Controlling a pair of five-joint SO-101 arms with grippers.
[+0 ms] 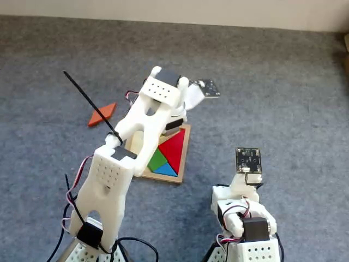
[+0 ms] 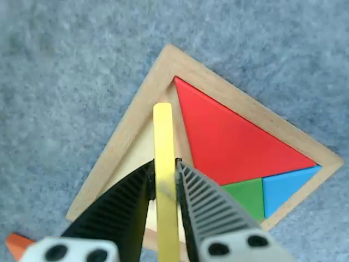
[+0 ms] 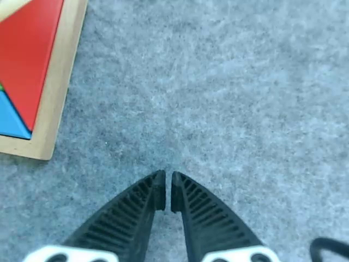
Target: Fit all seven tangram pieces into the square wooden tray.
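- Right now your left claw [image 2: 164, 168] is pinching the yellow tangram piece [image 2: 163, 123] by its two flat faces. The piece stands on edge above the bare floor of the square wooden tray [image 2: 130, 123].
- Inside that tray the big red triangle [image 2: 229, 136] lies flat along one side. The green piece [image 2: 248, 196] and the blue triangle [image 2: 283, 185] touch it near one corner. The floor on the yellow piece's side looks open.
- Expect the yellow piece to be light, rigid and thin. I judge its painted faces to be smooth, so it could swivel or slide in the ribbed grip if you bump it on the rim. It is hardly fragile.
- Your hold sits part-way along the piece, with a good length sticking past the tips. That should do for carrying, but on edge it cannot seat, so it will need laying flat.
- The orange parallelogram [image 1: 102, 114] lies on the grey tabletop [image 1: 272, 82], well apart from the tray. It lies flat and low, so take it across its narrow width by opposite edges, not by the sharp ends.
- Your right claw [image 3: 167, 188] is pressed together with nothing in it, over the tabletop near the tray's corner.
- You cannot tell from these views whether other pieces lie under the left arm.
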